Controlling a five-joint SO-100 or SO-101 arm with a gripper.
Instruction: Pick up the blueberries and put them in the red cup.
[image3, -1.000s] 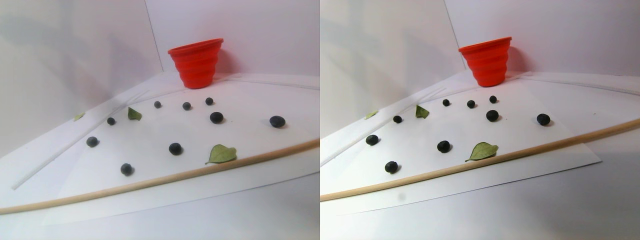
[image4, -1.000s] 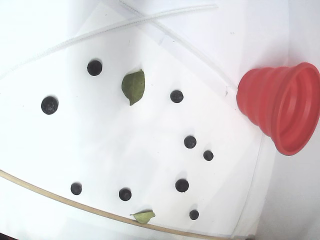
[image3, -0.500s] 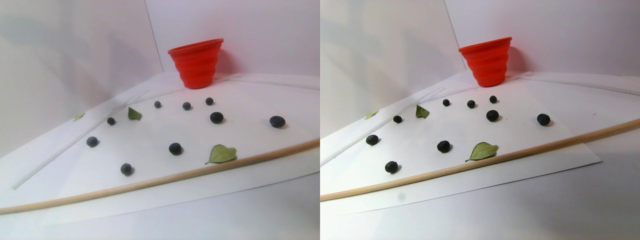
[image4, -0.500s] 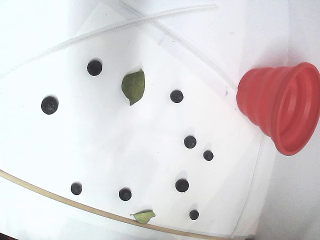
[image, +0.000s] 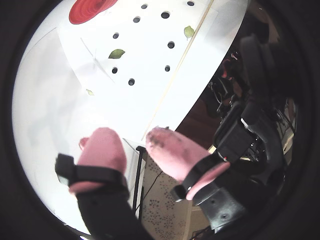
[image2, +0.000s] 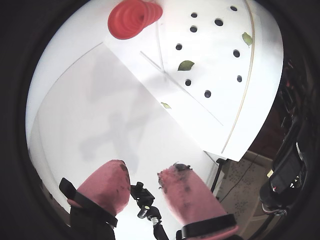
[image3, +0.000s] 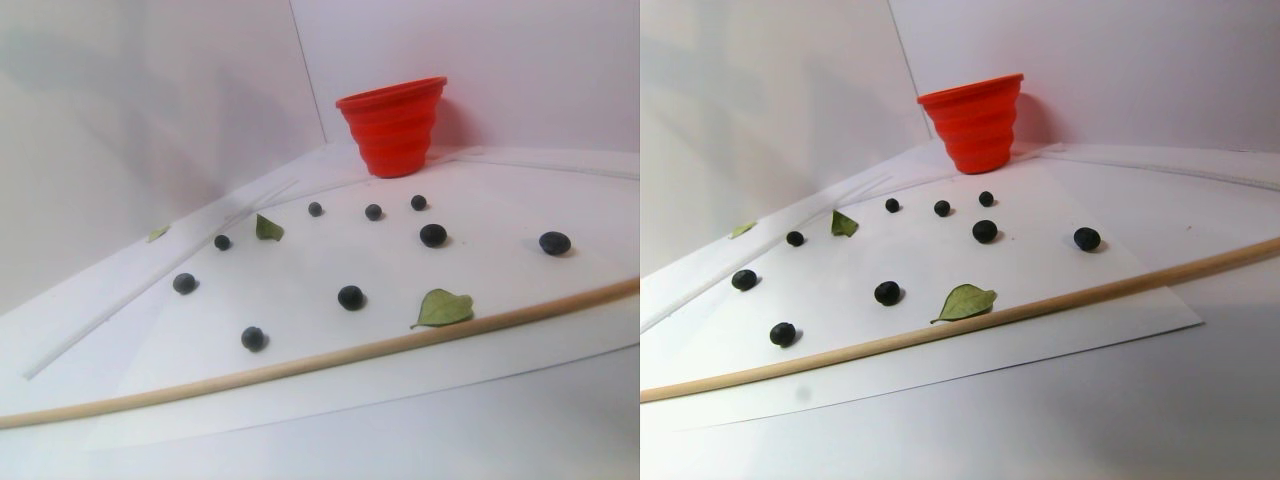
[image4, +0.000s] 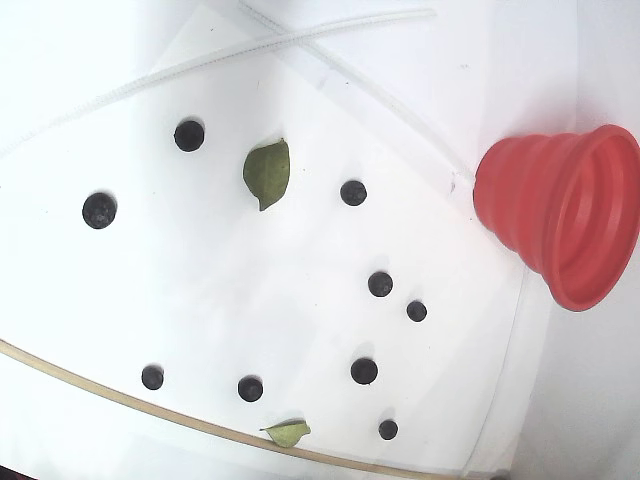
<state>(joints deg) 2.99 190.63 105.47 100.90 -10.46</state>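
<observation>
Nine small dark round blueberries (image4: 364, 371) lie scattered on white paper, red ribbed plastic cup (image4: 560, 215) upright beside them; we read pink-padded gripper (image: 134, 141) high, jaws apart, empty, ready to descend

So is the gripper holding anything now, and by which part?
Nothing is held. The gripper is open and empty in both wrist views, high above the table, and the blueberries lie on the white sheet, outside the red cup.

The red cup (image: 89, 9) is cut off by the dark lens border in a wrist view; its inside (image3: 391, 97) is hidden in the stereo pair view.
</observation>
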